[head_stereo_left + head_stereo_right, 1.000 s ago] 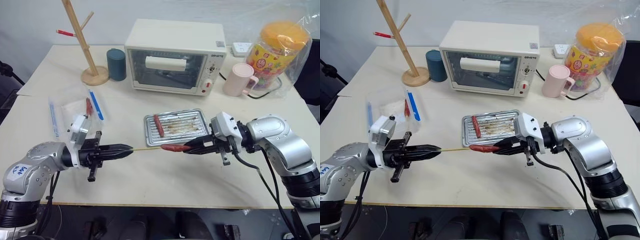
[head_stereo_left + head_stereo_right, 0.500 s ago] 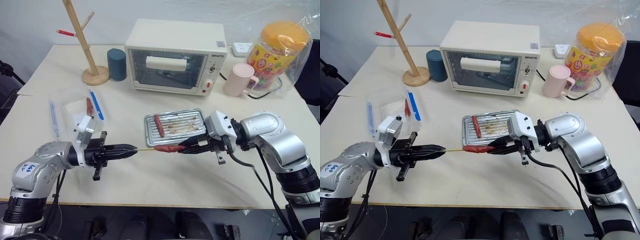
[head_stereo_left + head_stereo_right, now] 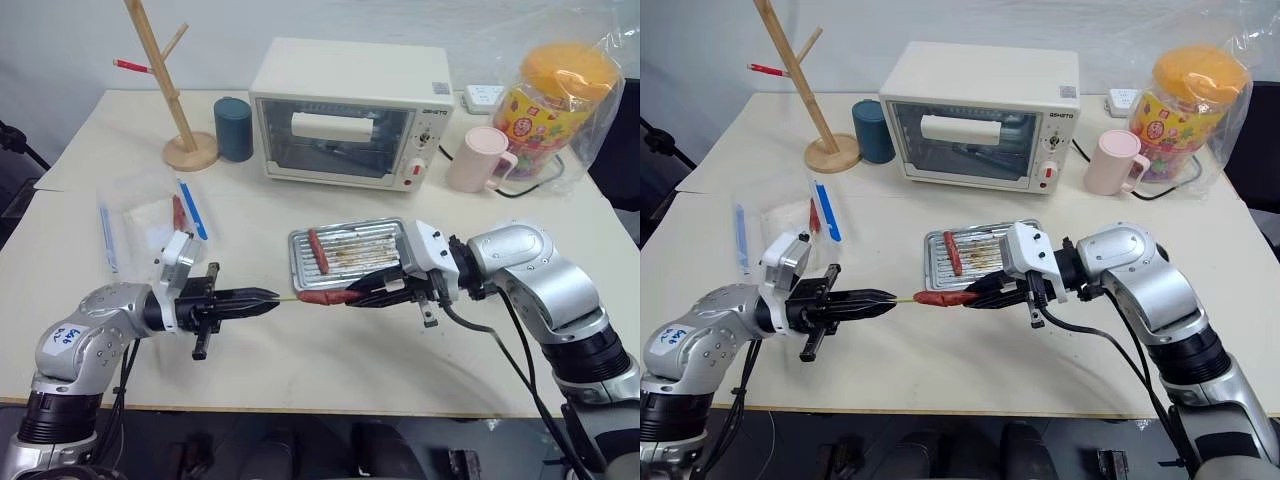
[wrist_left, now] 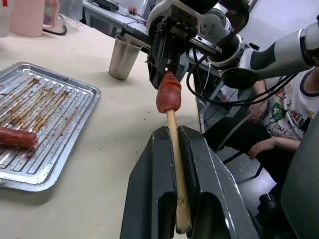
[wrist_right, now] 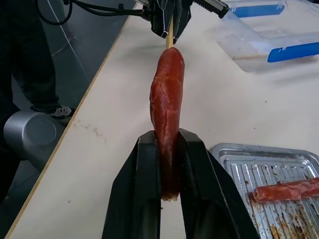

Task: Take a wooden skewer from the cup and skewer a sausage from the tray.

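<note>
From the head views: the left gripper (image 3: 268, 297), black fingers clamped tight, holds the thin pale wooden skewer (image 3: 290, 297) level, just in front of the shiny silver ridged metal tray (image 3: 385, 234) on the beige table (image 3: 300, 370). The right gripper (image 3: 352, 299) pinches the short reddish-brown sausage (image 3: 328, 296), whose near end sits on the skewer tip. A second, slimmer sausage (image 3: 318, 250) lies in the tray. Behind the tray stands a cream toaster oven (image 3: 350, 110); its door lettering is too small to read.

Left wrist view: the skewer (image 4: 175, 144) lies in the slot between the closed fingers (image 4: 154, 199), and the sausage (image 4: 168, 93) is impaled at its far end, with the right gripper (image 4: 167, 69) around it. The grey tapered cup (image 4: 123, 58) stands beyond the tray.

Right wrist view: both fingers (image 5: 142, 189) press the sausage (image 5: 167, 114) from either side.
</note>
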